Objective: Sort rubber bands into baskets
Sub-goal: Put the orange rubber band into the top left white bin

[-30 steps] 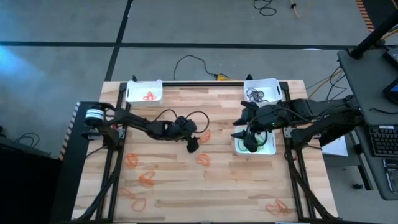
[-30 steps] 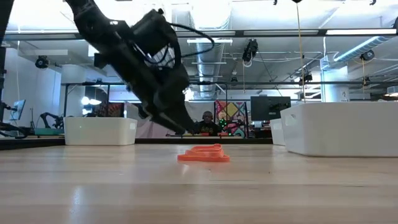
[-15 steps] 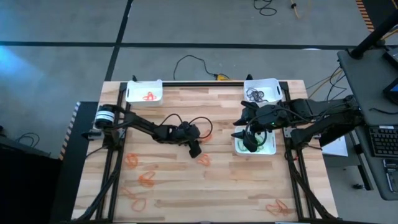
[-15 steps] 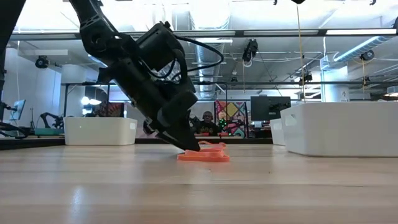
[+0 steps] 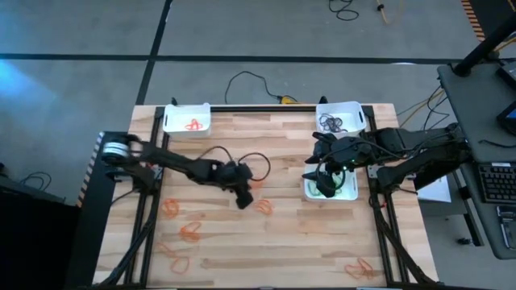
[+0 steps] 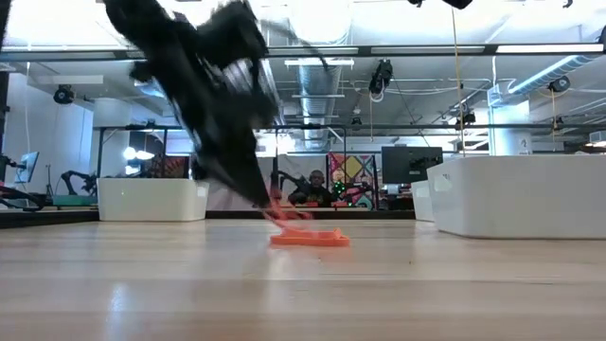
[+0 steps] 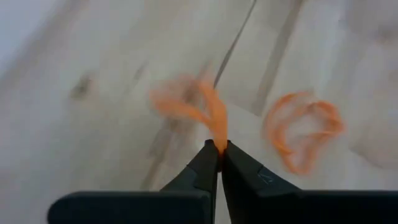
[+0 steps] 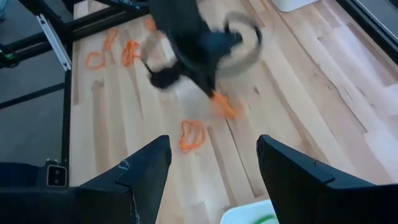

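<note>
With its jaws pinched on an orange rubber band [image 7: 214,121] near the surface's [image 5: 322,242] middle, the left gripper [image 7: 219,149] risks losing the thin loop, while the right gripper [image 8: 211,165] hovers open over the green-band basket [image 5: 348,193].

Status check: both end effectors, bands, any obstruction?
Left end effector shut on orange band, mid-table. Right end effector open over green basket. Second band beside; nothing blocking.

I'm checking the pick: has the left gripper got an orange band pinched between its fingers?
Yes: in the left wrist view the left gripper is shut on an orange rubber band, while another orange band lies on the table.
</note>
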